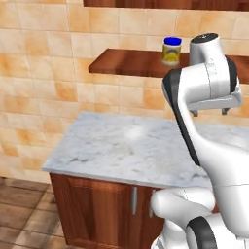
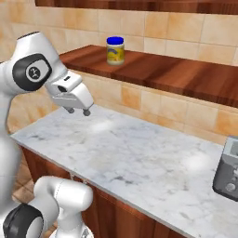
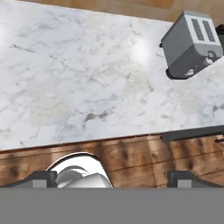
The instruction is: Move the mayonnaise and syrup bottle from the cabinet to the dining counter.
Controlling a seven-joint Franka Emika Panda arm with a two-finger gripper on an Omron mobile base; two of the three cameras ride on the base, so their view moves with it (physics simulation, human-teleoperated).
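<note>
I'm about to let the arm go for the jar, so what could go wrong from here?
1. The mayonnaise stands on the cabinet above the tool, which points down at the marble counter; rising, the tool could clip the shelf's front edge.
2. The jar stands free on the shelf; a misjudged approach might tip it.

Both base views share the mayonnaise (image 1: 171, 50) shelf.
</note>
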